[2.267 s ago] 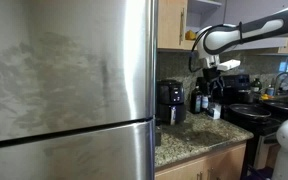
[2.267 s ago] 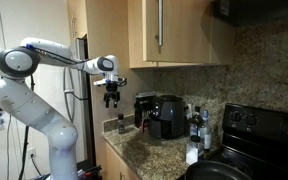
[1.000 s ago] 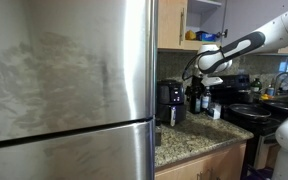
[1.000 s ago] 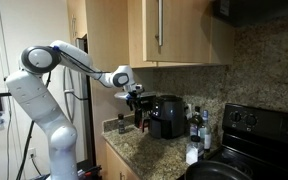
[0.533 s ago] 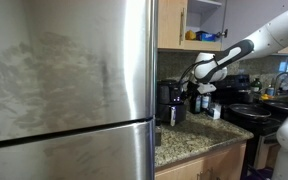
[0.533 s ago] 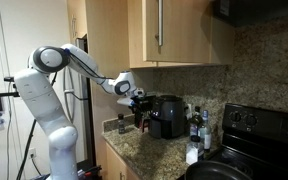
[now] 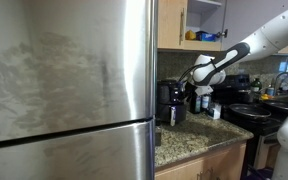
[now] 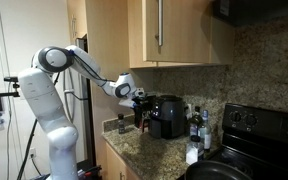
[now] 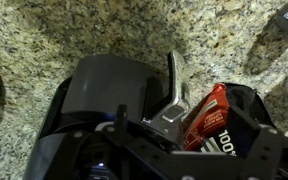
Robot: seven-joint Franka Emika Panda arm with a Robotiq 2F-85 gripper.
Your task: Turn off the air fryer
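Observation:
The air fryer (image 7: pixel 171 101) is a glossy black box standing on the granite counter against the wall; it also shows in an exterior view (image 8: pixel 167 115). My gripper (image 7: pixel 195 86) hangs close in front of the fryer's upper part, by its left side in an exterior view (image 8: pixel 139 99). The wrist view looks down on a dark rounded appliance body (image 9: pixel 104 85) with a silver handle-like piece (image 9: pixel 174 85) and a red packet (image 9: pixel 209 115) beside it. The gripper's dark frame (image 9: pixel 134 150) fills the bottom; its fingertips are not clear.
A steel fridge (image 7: pixel 64 90) fills the foreground. Slim dark bottles (image 8: pixel 194 124) stand next to the fryer, then a black stove (image 8: pixel 259 125) with a pot (image 7: pixel 248 111). Wooden cabinets (image 8: pixel 174 30) hang above. The granite counter (image 7: pixel 194 138) runs below.
The arm has swung from high beside the cabinets down and in toward the air fryer. In the last half second it only edged slightly closer.

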